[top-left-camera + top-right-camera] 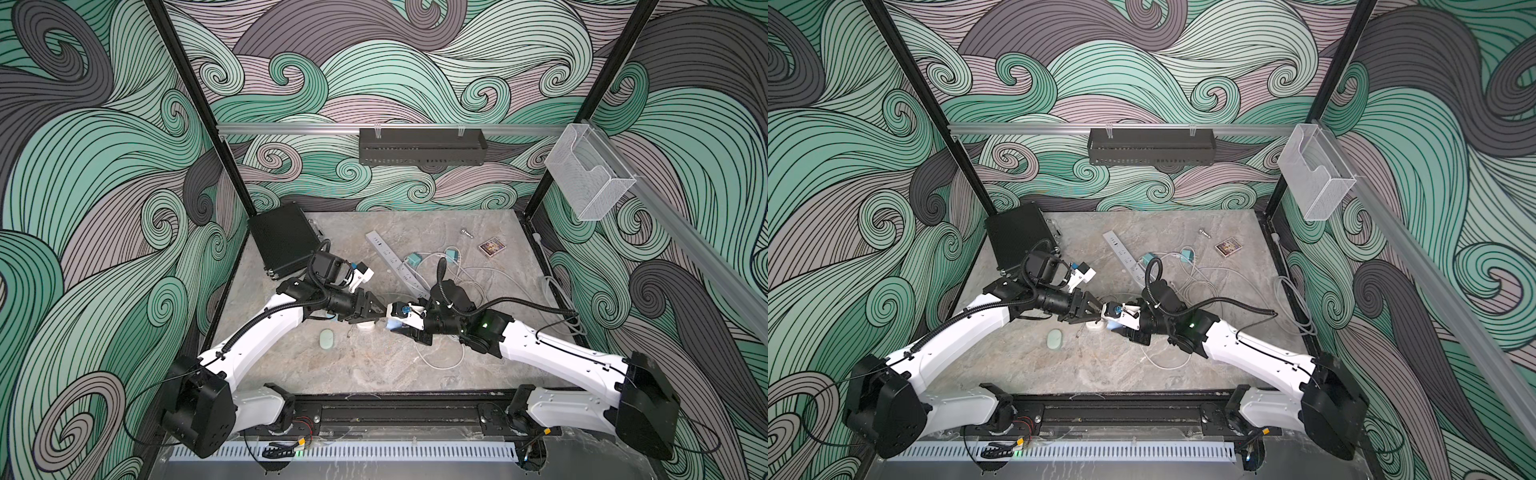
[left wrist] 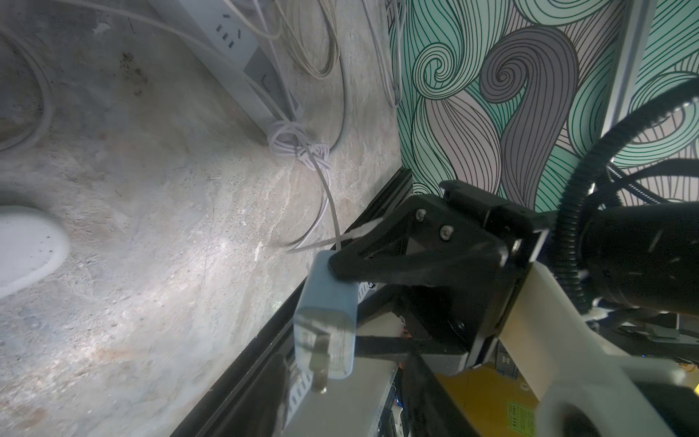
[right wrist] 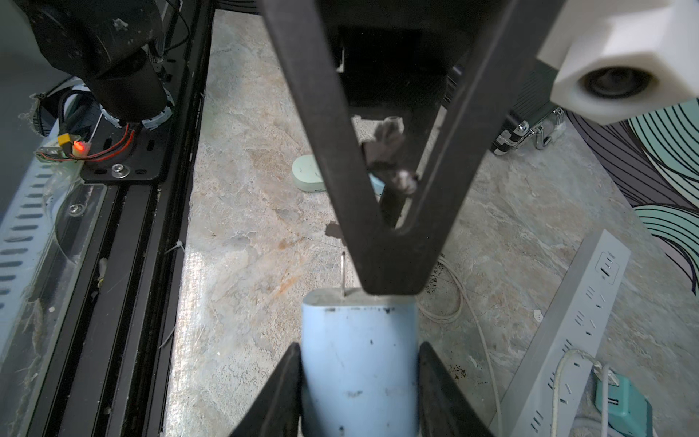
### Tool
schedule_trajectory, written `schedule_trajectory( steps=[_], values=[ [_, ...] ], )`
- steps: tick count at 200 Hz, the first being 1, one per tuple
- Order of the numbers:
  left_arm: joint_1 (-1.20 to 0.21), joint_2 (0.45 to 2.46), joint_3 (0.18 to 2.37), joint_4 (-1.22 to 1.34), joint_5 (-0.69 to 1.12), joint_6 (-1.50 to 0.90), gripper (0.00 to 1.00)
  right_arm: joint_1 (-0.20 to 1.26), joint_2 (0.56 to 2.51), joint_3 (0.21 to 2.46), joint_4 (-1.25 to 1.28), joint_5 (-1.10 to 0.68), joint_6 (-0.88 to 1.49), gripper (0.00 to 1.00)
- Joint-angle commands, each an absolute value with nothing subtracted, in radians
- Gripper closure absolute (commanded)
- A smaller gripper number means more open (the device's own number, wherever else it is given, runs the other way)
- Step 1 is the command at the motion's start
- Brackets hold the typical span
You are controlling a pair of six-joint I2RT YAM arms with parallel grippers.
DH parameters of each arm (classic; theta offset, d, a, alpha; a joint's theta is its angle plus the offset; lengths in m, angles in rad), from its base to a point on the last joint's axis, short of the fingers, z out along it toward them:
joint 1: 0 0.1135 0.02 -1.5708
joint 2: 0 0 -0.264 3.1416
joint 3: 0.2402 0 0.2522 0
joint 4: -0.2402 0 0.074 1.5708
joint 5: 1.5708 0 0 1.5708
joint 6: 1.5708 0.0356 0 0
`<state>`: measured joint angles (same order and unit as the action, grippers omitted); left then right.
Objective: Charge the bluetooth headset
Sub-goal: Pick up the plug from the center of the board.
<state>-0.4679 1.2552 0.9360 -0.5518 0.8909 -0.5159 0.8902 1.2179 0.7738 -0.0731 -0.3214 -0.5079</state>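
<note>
My right gripper (image 3: pixel 359 348) is shut on a light blue charger adapter (image 3: pixel 359 363), held in the air over the table's middle (image 1: pixel 391 326) (image 1: pixel 1111 325). Its prongs (image 2: pixel 319 369) point at my left gripper (image 2: pixel 344 372), which stands open with a finger on either side of the prong end (image 1: pixel 380 316) (image 1: pixel 1098 311). A white cable (image 2: pixel 331 204) runs from the adapter's back to a knotted bundle (image 2: pixel 299 145). A mint-green oval case (image 1: pixel 327 338) (image 3: pixel 308 174) and a small white rounded piece (image 1: pixel 365 328) (image 2: pixel 26 249) lie below. I cannot tell which is the bluetooth headset.
A white power strip (image 1: pixel 397 262) (image 3: pixel 567 325) lies behind the grippers with teal adapters (image 1: pixel 413 261) and loose white cables (image 1: pixel 478 286) around it. A black case (image 1: pixel 282 241) stands at the back left. A small card box (image 1: pixel 491 247) lies at the back right.
</note>
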Motion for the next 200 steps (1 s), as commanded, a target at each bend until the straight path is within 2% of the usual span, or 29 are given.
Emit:
schedule_trajectory(
  steps=[1,39,105,134,144,158,173,200],
  values=[
    [-0.484,1.275,0.945,-0.543,0.875,-0.493,0.51,0.885,1.187,0.805,-0.017,-0.360,-0.476,0.65],
    [-0.505,1.303,0.949,-0.521,0.868,-0.512,0.53,0.884,1.174,0.801,0.002,-0.370,-0.464,0.65],
    [-0.518,1.347,0.962,-0.428,0.950,-0.583,0.68,0.883,1.196,0.821,0.008,-0.347,-0.458,0.65],
    [-0.520,1.345,0.954,-0.397,0.975,-0.603,0.83,0.882,1.201,0.816,0.005,-0.334,-0.459,0.64],
    [-0.520,1.343,0.947,-0.367,0.983,-0.627,0.85,0.878,1.200,0.813,0.010,-0.330,-0.452,0.60],
    [-0.520,1.342,0.951,-0.336,0.975,-0.648,0.86,0.859,1.192,0.808,0.018,-0.320,-0.413,0.44],
    [-0.517,1.339,0.966,-0.308,0.948,-0.659,0.86,0.813,1.167,0.804,0.012,-0.353,-0.330,0.33],
    [-0.517,1.338,0.988,-0.234,0.848,-0.683,0.88,0.731,1.110,0.798,-0.027,-0.482,-0.156,0.28]
  ],
)
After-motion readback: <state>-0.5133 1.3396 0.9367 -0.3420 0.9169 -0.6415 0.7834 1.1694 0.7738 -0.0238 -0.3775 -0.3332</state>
